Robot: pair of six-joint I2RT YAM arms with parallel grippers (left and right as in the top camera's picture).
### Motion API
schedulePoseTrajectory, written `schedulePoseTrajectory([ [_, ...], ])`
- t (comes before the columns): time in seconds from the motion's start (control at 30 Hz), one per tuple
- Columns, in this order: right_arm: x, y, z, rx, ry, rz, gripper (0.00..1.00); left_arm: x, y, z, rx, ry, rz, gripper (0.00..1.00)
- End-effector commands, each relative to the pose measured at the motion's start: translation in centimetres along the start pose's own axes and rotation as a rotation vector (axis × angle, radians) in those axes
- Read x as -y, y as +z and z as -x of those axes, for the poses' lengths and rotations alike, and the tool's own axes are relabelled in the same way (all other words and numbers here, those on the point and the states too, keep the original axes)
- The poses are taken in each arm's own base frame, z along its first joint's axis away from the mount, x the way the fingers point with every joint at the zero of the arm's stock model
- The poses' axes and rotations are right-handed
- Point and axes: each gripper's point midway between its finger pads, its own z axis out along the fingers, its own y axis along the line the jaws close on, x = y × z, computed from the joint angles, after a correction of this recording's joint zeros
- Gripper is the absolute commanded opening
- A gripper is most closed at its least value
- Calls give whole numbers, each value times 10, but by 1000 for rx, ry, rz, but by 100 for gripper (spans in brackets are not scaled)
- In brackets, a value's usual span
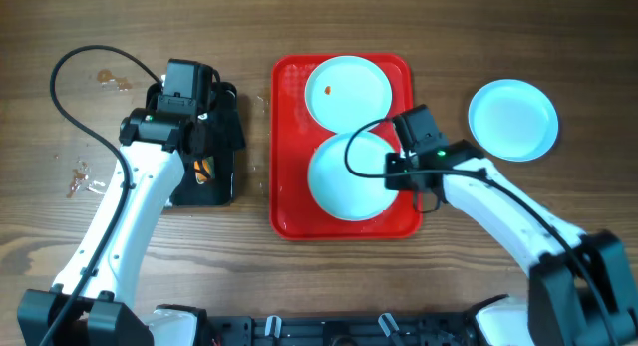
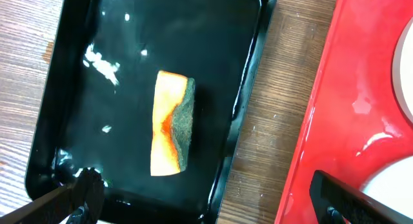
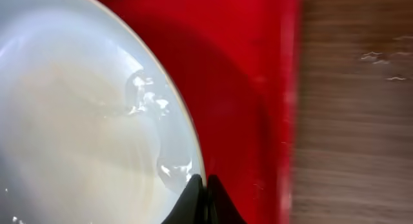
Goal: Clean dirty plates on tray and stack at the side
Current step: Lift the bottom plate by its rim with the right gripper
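The right gripper (image 3: 206, 188) has its black fingertips drawn together to a thin slit, just where the rim of the near plate (image 1: 344, 181), a round, shallow, pale-blue-white dish, runs in between them. It looks to be pinching that rim at the plate's 2 o'clock. This plate lies at the 6 o'clock end of the large red rectangular plastic tray (image 1: 287, 137), and its far edge overlaps the spotted plate (image 1: 346, 90). That is a like dish at the tray's 12 o'clock end, with a small orange-red mark near its centre. A third one, the side plate (image 1: 512, 119), sits on the wooden table (image 1: 558, 47), well apart at the tray's 3 o'clock.

The near plate shows wet glints and no spot, so the step is probably carrying it over to start the stack. The hold is on a thin, wet rim, so the plate may sag or slip.
- Lift slowly and keep it level.
- Rise clear of the spotted plate and the tray's raised rim before travelling toward 3 o'clock.
- Centre it over the side plate, lower until it rests, then release.

The left gripper (image 2: 203, 185) is spread wide and holds nothing. It hangs over the small black tray (image 2: 77, 30), where an orange-and-green sponge (image 2: 171, 124) lies, out of the way at 9 o'clock.
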Motion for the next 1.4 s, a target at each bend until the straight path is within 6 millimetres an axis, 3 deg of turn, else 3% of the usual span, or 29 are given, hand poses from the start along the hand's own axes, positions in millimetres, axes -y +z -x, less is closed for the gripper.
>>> schedulePoseTrajectory([
  [0.0,34,-43,33,157,-15,-205,4,1,-1,0,-1,-1,-11,100],
  [0.13,60,-85,44,231,-58,-411,4,1,-1,0,-1,-1,-11,100],
  [0.2,60,-100,48,261,-118,-469,4,1,-1,0,-1,-1,-11,100],
  [0.63,-9,-175,58,627,-475,-766,4,1,-1,0,-1,-1,-11,100],
  [0.97,-40,-206,69,747,-637,-883,4,1,-1,0,-1,-1,-11,100],
  [1.1,-44,-218,77,776,-644,-936,4,1,-1,0,-1,-1,-11,100],
  [1.37,-52,-224,84,798,-652,-934,4,1,-1,0,-1,-1,-11,100],
])
